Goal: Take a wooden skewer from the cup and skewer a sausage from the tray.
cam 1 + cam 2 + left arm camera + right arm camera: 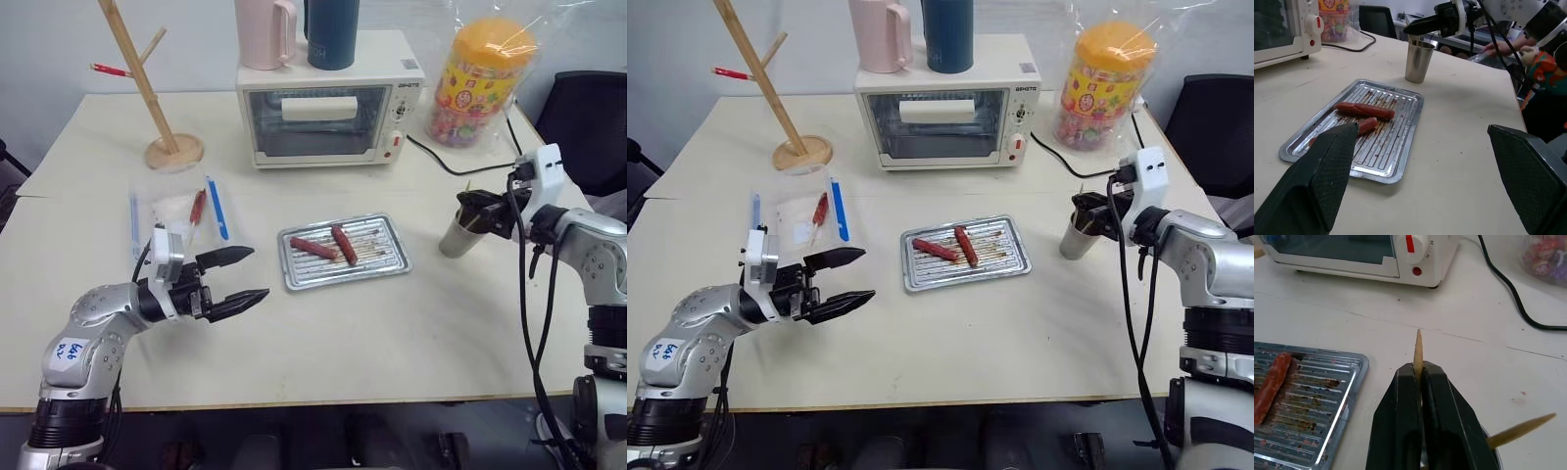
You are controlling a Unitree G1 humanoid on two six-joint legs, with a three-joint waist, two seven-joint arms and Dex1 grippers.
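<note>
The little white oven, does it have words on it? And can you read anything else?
Toaster oven: a brand label at its top right corner, too small to read.
Candy jar: colourful print, too blurred to read.
Sticker on the left arm: handwriting, unreadable.

From my remote station: the tray (345, 253), a small rectangular silver pan with ridged floor, raised rim and rounded corners, lies flat at table centre. I count two reddish-brown sausages on it, one sausage (344, 245) lying toward the tray's 12 o'clock, its twin (313, 248) just beside it at 9 o'clock, their near ends close together. The cup (457, 235), a plain grey steel tumbler, stands upright at the tray's 3 o'clock, well apart. One wooden skewer (1418, 351), pale and pointed, is pinched between my right gripper (1420, 377) fingers directly above the cup, tip protruding; another (1520, 430) leans out beside it.
</note>
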